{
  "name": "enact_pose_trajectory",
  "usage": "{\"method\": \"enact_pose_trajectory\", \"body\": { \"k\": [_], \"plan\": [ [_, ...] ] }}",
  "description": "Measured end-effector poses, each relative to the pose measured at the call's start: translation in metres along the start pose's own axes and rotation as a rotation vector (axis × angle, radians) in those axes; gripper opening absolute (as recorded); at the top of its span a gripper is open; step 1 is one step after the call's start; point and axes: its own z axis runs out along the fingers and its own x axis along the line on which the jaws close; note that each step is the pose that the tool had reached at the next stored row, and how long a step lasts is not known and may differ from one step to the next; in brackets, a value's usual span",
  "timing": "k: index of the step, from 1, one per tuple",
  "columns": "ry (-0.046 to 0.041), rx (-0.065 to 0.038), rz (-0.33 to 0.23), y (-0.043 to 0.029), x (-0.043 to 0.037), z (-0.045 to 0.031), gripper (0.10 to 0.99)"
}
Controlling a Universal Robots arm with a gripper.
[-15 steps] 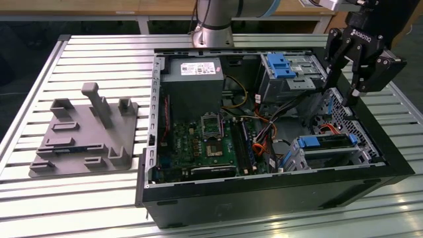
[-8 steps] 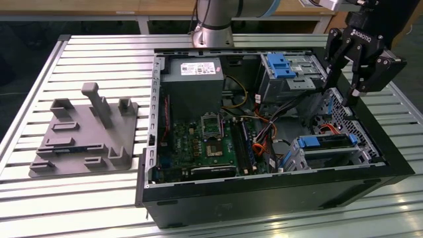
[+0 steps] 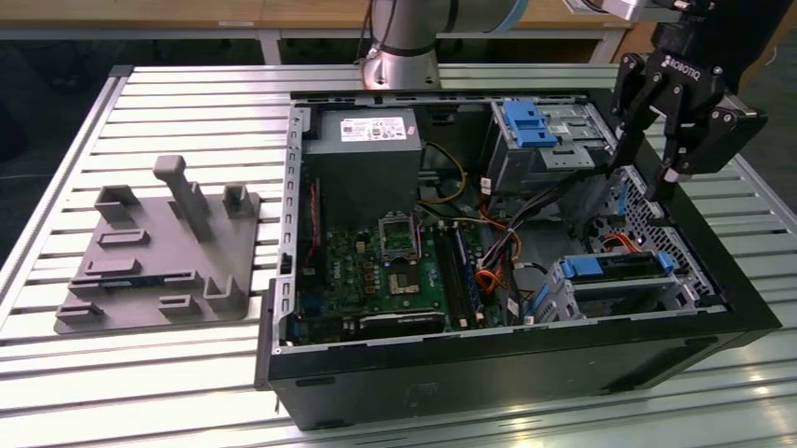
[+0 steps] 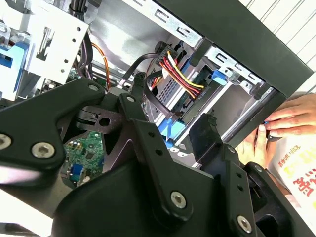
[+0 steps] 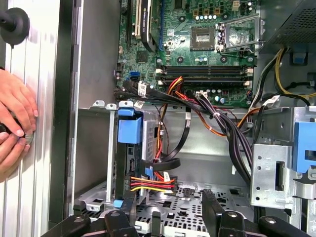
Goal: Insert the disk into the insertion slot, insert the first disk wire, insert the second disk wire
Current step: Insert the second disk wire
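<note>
The disk [image 3: 617,268], silver in a blue carrier, sits inside the insertion slot [image 3: 583,301], a perforated metal cage at the case's corner on the exterior view's right. In the first wrist view the disk [image 5: 130,133] stands edge-on in the cage [image 5: 93,163]. A red, yellow and black wire bundle [image 5: 154,183] and a black cable with a blue plug [image 5: 148,171] reach its end. My gripper [image 3: 643,184] hangs above the case, over the space between the two cages, open and holding nothing. Its fingers [image 5: 118,222] show in the first wrist view with the case floor between them.
A person's hands [image 5: 15,123] are held together, clear of the case's outer wall, beside the disk cage. A taller cage with a blue latch [image 3: 529,126], the motherboard [image 3: 386,271] and power supply [image 3: 361,159] fill the case. A grey fixture plate [image 3: 149,252] lies on the slatted table.
</note>
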Motion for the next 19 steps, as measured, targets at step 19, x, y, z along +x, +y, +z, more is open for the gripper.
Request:
{"method": "enact_pose_trajectory", "body": {
  "k": [19],
  "plan": [
    [0.0392,-0.01,-0.001,-0.0002,0.0062,-0.0037,0.639]
  ]
}}
